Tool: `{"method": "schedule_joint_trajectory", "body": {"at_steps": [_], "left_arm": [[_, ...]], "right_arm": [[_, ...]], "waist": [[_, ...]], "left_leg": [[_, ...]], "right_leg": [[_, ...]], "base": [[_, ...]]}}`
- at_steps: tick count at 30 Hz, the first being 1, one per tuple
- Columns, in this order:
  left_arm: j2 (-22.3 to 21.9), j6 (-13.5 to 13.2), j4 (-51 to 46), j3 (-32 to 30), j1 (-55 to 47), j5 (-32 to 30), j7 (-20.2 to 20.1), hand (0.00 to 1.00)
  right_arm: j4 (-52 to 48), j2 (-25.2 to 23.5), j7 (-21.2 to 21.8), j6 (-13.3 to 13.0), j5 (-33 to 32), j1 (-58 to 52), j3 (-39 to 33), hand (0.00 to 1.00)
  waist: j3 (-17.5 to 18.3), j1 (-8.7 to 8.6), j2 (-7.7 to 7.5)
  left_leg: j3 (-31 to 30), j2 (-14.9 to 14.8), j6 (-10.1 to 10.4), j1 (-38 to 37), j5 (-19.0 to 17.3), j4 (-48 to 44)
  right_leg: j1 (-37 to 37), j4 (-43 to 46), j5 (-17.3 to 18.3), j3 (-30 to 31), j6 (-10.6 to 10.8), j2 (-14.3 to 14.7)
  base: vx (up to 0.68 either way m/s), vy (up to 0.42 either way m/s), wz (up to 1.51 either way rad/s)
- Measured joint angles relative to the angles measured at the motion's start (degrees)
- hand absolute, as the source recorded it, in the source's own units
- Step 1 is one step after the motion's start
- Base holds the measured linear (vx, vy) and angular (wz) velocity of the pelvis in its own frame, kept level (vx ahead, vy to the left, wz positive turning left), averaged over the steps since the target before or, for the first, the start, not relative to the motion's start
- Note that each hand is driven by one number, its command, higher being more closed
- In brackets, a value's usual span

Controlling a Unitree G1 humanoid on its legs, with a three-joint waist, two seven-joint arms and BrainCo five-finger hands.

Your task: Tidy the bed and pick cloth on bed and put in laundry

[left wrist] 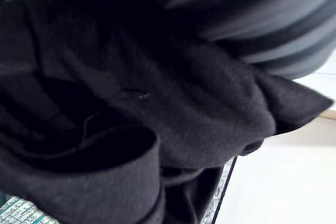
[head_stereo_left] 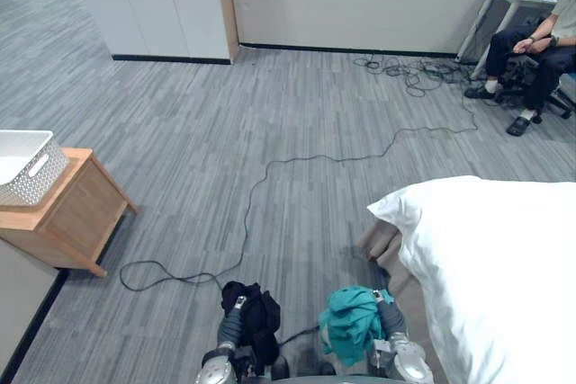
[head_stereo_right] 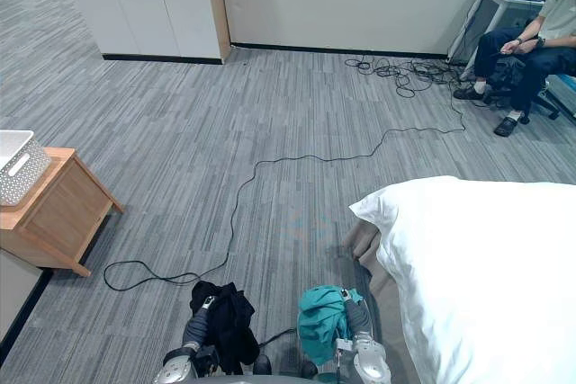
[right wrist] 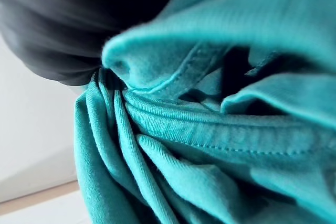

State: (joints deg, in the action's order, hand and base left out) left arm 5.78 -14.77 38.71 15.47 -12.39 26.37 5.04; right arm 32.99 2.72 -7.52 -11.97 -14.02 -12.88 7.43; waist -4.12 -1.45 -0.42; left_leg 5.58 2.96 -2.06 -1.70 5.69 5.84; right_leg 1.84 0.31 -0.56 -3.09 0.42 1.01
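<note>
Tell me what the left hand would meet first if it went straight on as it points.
Probably nothing, though depth is unclear: the left hand, holding the black cloth, points out over carpet; the basket sits well to its left.

Left hand (head_stereo_right: pixel 202 314) with black cloth (head_stereo_right: pixel 232 323), right hand (head_stereo_right: pixel 359 319) with teal cloth (head_stereo_right: pixel 320 319), beside bed (head_stereo_right: pixel 486 267)

The teal cloth (right wrist: pixel 199 145) was ribbed knit, the black cloth (left wrist: pixel 157 103) matt and fuzzy; the nightstand (head_stereo_left: pixel 76 209) was pale wood.
</note>
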Motion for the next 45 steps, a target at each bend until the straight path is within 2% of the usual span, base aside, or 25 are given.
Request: {"method": "schedule_joint_trajectory", "body": {"at_steps": [4, 12, 17, 18, 19, 21, 22, 23, 24, 25, 26, 29, 30, 32, 33, 34, 35, 36, 37, 38, 39, 40, 42, 44, 45], "left_arm": [[0.1, 0.0, 0.5, -0.4, 0.1, 0.0, -0.2, 1.0], [1.7, 0.5, 12.0, -7.2, 3.8, -0.3, -7.0, 1.0], [2.9, 0.5, 13.7, -7.7, 5.5, -3.9, -9.0, 1.0], [2.9, 0.5, 13.7, -8.0, 6.3, -4.5, -8.8, 1.0], [2.7, 0.3, 13.7, -8.5, 6.8, -4.6, -8.6, 1.0], [2.5, -0.2, 13.6, -9.1, 7.0, -4.6, -8.4, 1.0], [2.4, -0.3, 13.5, -9.4, 7.5, -4.6, -8.4, 1.0], [2.3, -0.6, 12.4, -9.7, 7.7, -4.7, -8.4, 1.0], [2.2, -0.9, 11.8, -9.8, 7.5, -4.8, -8.5, 1.0], [2.1, -1.2, 11.1, -10.1, 7.2, -5.1, -8.6, 1.0], [2.1, -1.4, 10.2, -10.1, 6.9, -5.8, -8.6, 1.0], [1.9, -2.0, 7.3, -10.1, 5.7, -6.2, -8.7, 1.0], [1.5, -2.1, 6.0, -10.3, 4.7, -6.2, -8.6, 1.0], [1.0, -2.1, 5.1, -10.4, 3.4, -6.2, -8.6, 1.0], [1.1, -1.8, 4.1, -10.4, 3.2, -6.2, -8.7, 1.0], [1.6, -1.4, 3.5, -10.5, 2.6, -6.2, -8.7, 1.0], [1.7, -1.4, 3.2, -10.8, 2.1, -6.2, -8.7, 1.0], [1.6, -1.2, 3.5, -10.9, 2.8, -6.2, -8.6, 1.0], [1.3, -1.2, 3.5, -10.8, 3.0, -6.2, -8.5, 1.0], [1.2, -1.3, 3.5, -10.5, 3.1, -6.3, -8.5, 1.0], [1.0, -1.3, 3.4, -9.2, 3.4, -6.9, -7.7, 1.0], [1.1, -1.4, 3.3, -8.2, 3.2, -7.0, -6.9, 1.0], [1.5, -1.4, 1.8, -7.1, 3.5, -7.4, -6.1, 1.0], [2.2, -1.8, 1.0, -6.4, 5.5, -7.4, -6.2, 1.0], [2.7, -1.8, 1.2, -6.5, 6.4, -7.5, -6.3, 1.0]], "right_arm": [[2.1, 0.0, 0.3, -0.3, 0.0, 0.0, -0.9, 1.0], [15.9, 2.0, 6.6, -1.0, -0.7, 1.3, -10.1, 1.0], [15.6, 2.6, 9.2, -1.8, -1.2, 2.6, -11.9, 1.0], [13.8, 2.6, 9.3, -1.8, -1.2, 2.9, -11.3, 1.0], [11.8, 2.9, 9.8, -1.8, -1.2, 3.2, -10.7, 1.0], [10.0, 3.8, 10.2, -1.7, -1.2, 4.1, -10.2, 1.0], [9.4, 4.6, 10.2, -1.7, -1.2, 4.8, -9.7, 1.0], [8.6, 5.4, 10.2, -1.8, -1.1, 4.7, -9.8, 1.0], [8.3, 5.8, 10.2, -1.9, -1.1, 4.6, -10.0, 1.0], [7.9, 6.1, 10.2, -2.1, -1.1, 4.6, -11.2, 1.0], [6.5, 6.2, 10.0, -2.1, -0.7, 4.5, -12.2, 1.0], [1.4, 7.0, 10.0, -1.8, 1.5, 3.7, -12.3, 1.0], [-0.7, 7.6, 10.1, -1.0, 2.5, 3.6, -12.0, 1.0], [-2.3, 7.8, 10.2, -0.1, 3.5, 3.4, -11.9, 1.0], [-2.8, 7.6, 10.5, 0.2, 4.0, 3.4, -11.5, 1.0], [-2.7, 6.7, 11.0, 1.0, 4.1, 3.2, -10.7, 1.0], [-2.7, 6.3, 11.3, 1.2, 4.1, 3.2, -10.3, 1.0], [-2.5, 6.0, 11.5, 1.2, 4.1, 4.2, -9.3, 1.0], [-2.3, 5.8, 11.5, 1.2, 4.3, 5.0, -8.7, 1.0], [-2.0, 5.7, 11.5, 1.2, 4.7, 5.2, -8.6, 1.0], [-1.3, 5.2, 11.7, 1.2, 5.3, 5.3, -8.5, 1.0], [-1.1, 5.1, 11.6, 1.1, 5.6, 4.6, -7.8, 1.0], [-1.7, 4.9, 11.5, 1.0, 5.6, 3.7, -7.0, 1.0], [-3.2, 4.6, 11.3, 1.0, 5.6, 1.7, -7.0, 1.0], [-3.2, 4.4, 11.3, 1.1, 5.5, 1.5, -6.9, 1.0]], "waist": [[0.0, 0.01, -0.16], [0.3, 0.47, -0.75], [0.1, 0.06, -1.32], [-0.1, -0.03, -1.63], [-0.5, 0.07, -1.38], [-1.7, 0.71, -0.2], [-2.9, 0.54, 0.33], [-4.7, 0.73, 0.03], [-5.3, 1.0, 0.14], [-6.2, 1.07, 0.07], [-6.5, 0.74, 0.7], [-6.9, 0.74, 1.36], [-7.3, 0.99, 1.74], [-7.3, 1.91, 2.33], [-7.0, 2.94, 1.56], [-5.0, 4.44, -0.5], [-4.4, 4.66, -2.07], [-4.2, 3.6, -3.66], [-4.2, 3.18, -3.84], [-4.3, 2.96, -3.77], [-5.1, 2.64, -3.24], [-5.7, 2.35, -2.14], [-5.8, 2.0, -1.26], [-6.2, 0.64, -0.52], [-6.9, 0.05, 0.01]], "left_leg": [[0.0, 0.0, 0.0, 0.0, -0.1, 0.0], [0.1, 0.0, 0.4, 1.1, -1.1, -0.1], [1.2, -0.3, 1.4, 1.7, -2.9, -2.0], [2.9, -1.0, 2.5, 4.5, -6.0, -7.3], [4.2, -2.4, 5.0, 7.7, -10.0, -14.8], [6.0, -5.4, 7.9, 11.1, -13.6, -26.6], [6.2, -6.9, 7.9, 14.1, -13.1, -34.8], [5.8, -7.7, 9.2, 17.2, -11.9, -42.4], [5.6, -8.0, 8.7, 17.6, -12.6, -44.1], [5.7, -8.1, 6.5, 18.1, -14.0, -43.8], [6.6, -8.0, 6.3, 18.4, -14.1, -40.4], [10.0, -7.9, 8.0, 19.2, -12.3, -27.9], [11.5, -8.1, 8.7, 19.4, -10.0, -23.0], [13.2, -9.1, 8.4, 19.5, -9.2, -20.1], [13.9, -9.7, 5.7, 19.7, -7.9, -22.9], [15.4, -7.4, 1.9, 20.1, -10.1, -25.0], [15.9, -5.7, -0.2, 20.1, -11.5, -24.9], [15.8, -3.3, -2.2, 20.0, -13.4, -25.2], [15.2, -1.7, -3.1, 18.5, -14.7, -24.7], [14.8, -1.1, -3.3, 16.9, -15.2, -24.1], [13.8, -0.6, -3.3, 12.2, -16.3, -22.6], [11.6, -0.7, -3.3, 7.3, -17.2, -20.4], [8.7, -1.0, -3.1, 3.2, -18.0, -17.9], [3.8, -2.5, -2.2, 0.9, -19.7, -17.9], [1.2, -3.6, -1.3, -0.7, -20.7, -18.2]], "right_leg": [[-0.1, -0.1, 0.0, 0.0, 0.0, 0.0], [-1.5, -0.2, 0.2, 0.1, -0.2, 0.0], [-2.2, 1.5, 1.6, -0.1, -0.4, 0.0], [-2.6, 2.8, 2.3, -0.1, -0.9, -0.1], [-3.4, 4.6, 3.4, -0.2, -1.3, 0.2], [-2.8, 6.3, 5.0, -0.3, -2.7, 0.9], [-1.8, 6.5, 5.8, -0.5, -3.2, 1.3], [0.3, 6.8, 6.5, -0.3, -3.5, 0.8], [1.1, 7.0, 6.9, -0.2, -3.4, 0.6], [2.5, 7.4, 7.7, -0.7, -3.8, -0.1], [3.4, 7.4, 8.7, -1.1, -3.5, -0.8], [4.6, 7.3, 10.8, -1.8, -2.6, -2.5], [5.6, 7.6, 12.3, -2.3, -1.7, -2.9], [7.6, 8.3, 15.5, -2.7, -0.6, -3.1], [8.2, 10.1, 18.4, -2.3, -0.2, -4.2], [7.7, 13.0, 21.7, -2.1, 0.8, -6.9], [5.1, 21.1, 22.5, -1.7, 4.1, -8.5], [-1.9, 38.0, 20.8, -1.3, 11.1, -10.9], [-7.4, 49.5, 14.7, -0.9, 13.7, -12.8], [-9.2, 53.7, 14.0, -1.0, 12.8, -13.6], [-10.6, 58.4, 14.7, -2.2, 10.5, -14.3], [-11.4, 58.4, 16.1, -4.7, 7.9, -13.7], [-14.3, 54.6, 17.6, -6.9, 5.9, -12.6], [-19.5, 38.9, 17.2, -8.2, 5.3, -11.0], [-20.2, 25.1, 13.1, -7.4, 5.9, -10.3]], "base": [[0.0, 0.0, 0.0], [0.0, -0.001, -0.02], [0.07, -0.022, -0.03], [0.07, -0.041, -0.1], [0.07, -0.059, -0.15], [0.05, -0.046, -0.23], [0.01, -0.032, -0.11], [0.0, 0.0, 0.0], [0.06, -0.048, 0.02], [0.14, -0.012, 0.17], [0.15, 0.015, 0.26], [0.23, 0.1, 0.29], [0.33, 0.159, 0.23], [0.35, 0.191, 0.08], [0.47, 0.276, -0.2], [0.65, 0.276, -0.24], [0.71, 0.216, 0.09], [0.7, 0.154, 0.35], [0.56, 0.134, 0.44], [0.46, 0.109, 0.28], [0.58, 0.103, 0.28], [0.57, 0.093, 0.38], [0.58, 0.017, 0.81], [0.5, -0.095, 1.33], [0.43, -0.134, 1.0]]}}
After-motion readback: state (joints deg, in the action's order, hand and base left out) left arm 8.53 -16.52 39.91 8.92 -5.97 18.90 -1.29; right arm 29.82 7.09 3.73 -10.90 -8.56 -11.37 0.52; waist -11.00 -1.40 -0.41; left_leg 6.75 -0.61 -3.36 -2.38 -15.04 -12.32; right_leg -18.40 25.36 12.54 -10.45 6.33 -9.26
